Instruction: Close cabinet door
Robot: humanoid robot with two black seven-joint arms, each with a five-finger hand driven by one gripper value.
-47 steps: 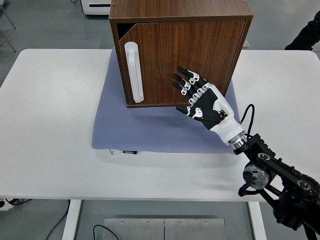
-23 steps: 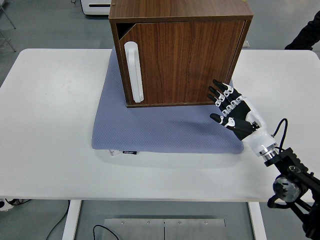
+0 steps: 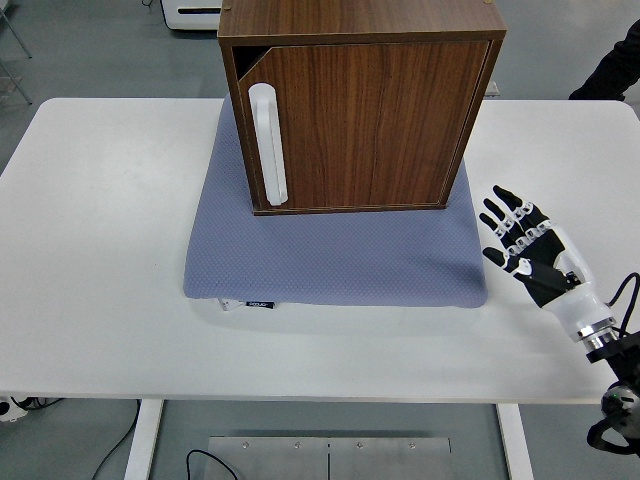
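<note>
A dark wood cabinet (image 3: 360, 20) stands on a blue-grey mat (image 3: 330, 255) at the back middle of the white table (image 3: 100, 250). Its front door (image 3: 380, 125) sits almost flush in the frame, with a thin dark gap showing at its top left corner. A tall white handle (image 3: 268, 145) runs down the door's left side. My right hand (image 3: 520, 240) hovers over the table to the right of the mat, fingers spread, holding nothing, well clear of the cabinet. The left arm does not appear.
The mat's right edge (image 3: 478, 270) lies just left of my right hand. A person's dark sleeve (image 3: 612, 65) shows at the top right corner. A white appliance (image 3: 190, 12) stands on the floor beyond the table.
My right hand has drawn back from the door's lower right, moving right and toward the near edge, off the mat. The door stands as it did one second ago.
</note>
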